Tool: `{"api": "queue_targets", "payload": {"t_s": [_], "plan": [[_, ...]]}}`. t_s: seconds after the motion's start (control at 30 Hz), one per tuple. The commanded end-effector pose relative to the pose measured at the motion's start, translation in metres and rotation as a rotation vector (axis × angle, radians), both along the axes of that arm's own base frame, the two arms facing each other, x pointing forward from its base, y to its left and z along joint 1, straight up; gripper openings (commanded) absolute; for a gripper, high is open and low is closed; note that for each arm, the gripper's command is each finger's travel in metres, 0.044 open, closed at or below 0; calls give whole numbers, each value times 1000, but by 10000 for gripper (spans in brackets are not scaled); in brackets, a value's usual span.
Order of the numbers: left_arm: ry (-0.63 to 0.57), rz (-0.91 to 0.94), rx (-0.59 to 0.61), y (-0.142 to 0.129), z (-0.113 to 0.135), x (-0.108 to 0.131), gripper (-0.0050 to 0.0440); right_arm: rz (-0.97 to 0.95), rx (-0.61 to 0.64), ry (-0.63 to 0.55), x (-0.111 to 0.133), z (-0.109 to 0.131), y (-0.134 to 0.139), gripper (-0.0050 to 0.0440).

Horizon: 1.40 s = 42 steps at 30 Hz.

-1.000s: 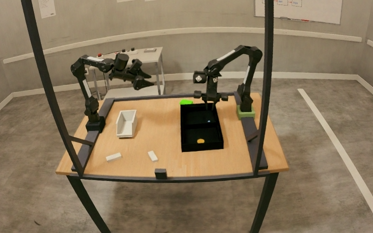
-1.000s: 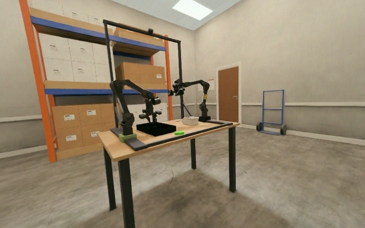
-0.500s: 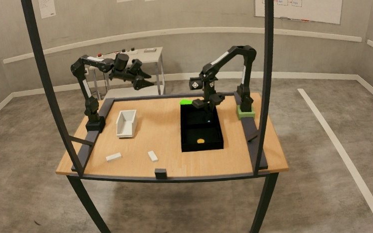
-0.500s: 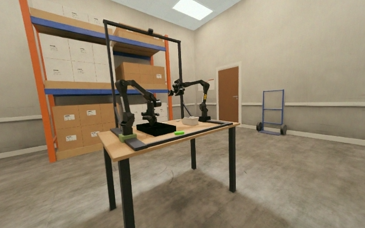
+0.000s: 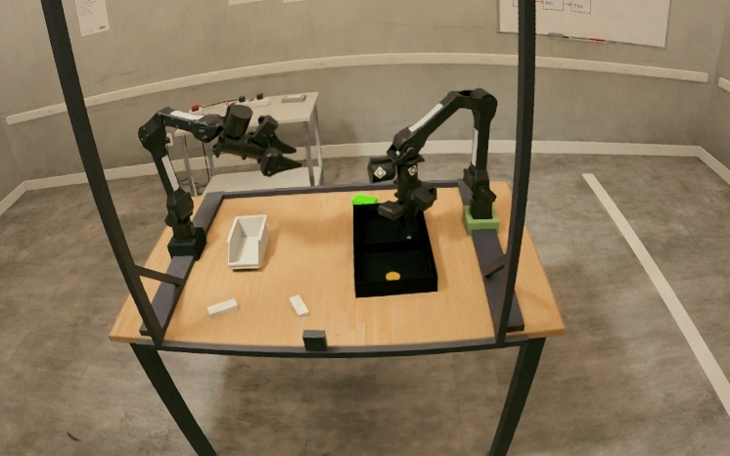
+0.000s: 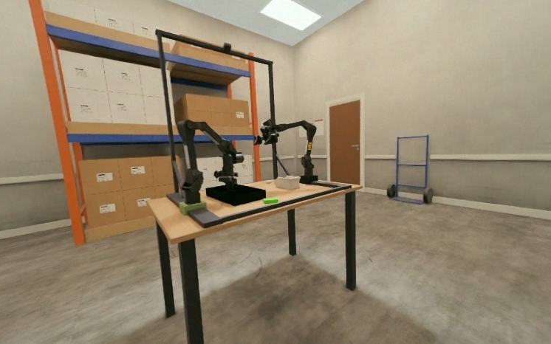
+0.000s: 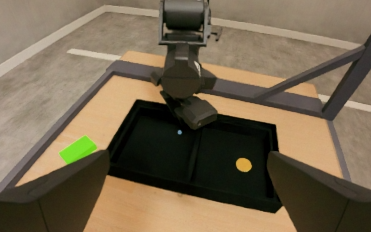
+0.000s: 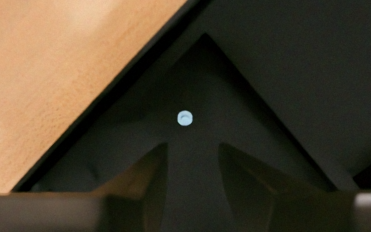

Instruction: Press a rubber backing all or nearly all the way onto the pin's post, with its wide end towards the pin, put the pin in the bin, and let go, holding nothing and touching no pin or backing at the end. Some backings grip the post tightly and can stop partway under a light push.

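A small light-blue rubber backing [image 5: 408, 237] lies on the floor of the far compartment of a black tray [image 5: 393, 249]. It also shows in the left wrist view [image 7: 179, 132] and the right wrist view [image 8: 184, 118]. An orange round pin [image 5: 392, 276] lies in the near compartment, also in the left wrist view [image 7: 243, 164]. My right gripper [image 5: 399, 213] hangs low in the tray just beside the backing. Its fingers stand partly apart with nothing between them, and the backing lies just beyond the tips. My left gripper [image 5: 291, 159] is raised high at the back left, open wide and empty. The white bin [image 5: 248, 241] stands on the left of the table.
A green block [image 5: 364, 199] lies at the tray's far corner. Two white blocks [image 5: 222, 306] [image 5: 298, 304] lie near the table's front. A dark rail runs round the table edge and the black frame posts rise at the front corners.
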<state>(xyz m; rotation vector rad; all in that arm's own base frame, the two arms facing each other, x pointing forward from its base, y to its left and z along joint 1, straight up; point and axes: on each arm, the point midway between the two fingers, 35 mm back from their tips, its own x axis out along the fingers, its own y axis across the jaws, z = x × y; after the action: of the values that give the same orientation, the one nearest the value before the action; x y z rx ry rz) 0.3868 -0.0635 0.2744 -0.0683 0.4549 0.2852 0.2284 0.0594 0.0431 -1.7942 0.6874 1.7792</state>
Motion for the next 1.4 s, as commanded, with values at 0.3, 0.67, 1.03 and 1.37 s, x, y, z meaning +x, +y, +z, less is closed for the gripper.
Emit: {"api": "queue_targets", "payload": {"t_s": [0.3,0.67,1.03,1.37], "plan": [[-21,0,-8,0,9,-1,440,7,-6,12,-3,-35,-1,130],[-21,0,-8,0,9,-1,440,7,-6,12,-4,-47,-1,130],[-21,0,-8,0,9,-1,440,6,0,-5,1,-43,0,30],[-21,0,-8,0,9,-1,440,6,0,-5,1,-43,0,0]]}}
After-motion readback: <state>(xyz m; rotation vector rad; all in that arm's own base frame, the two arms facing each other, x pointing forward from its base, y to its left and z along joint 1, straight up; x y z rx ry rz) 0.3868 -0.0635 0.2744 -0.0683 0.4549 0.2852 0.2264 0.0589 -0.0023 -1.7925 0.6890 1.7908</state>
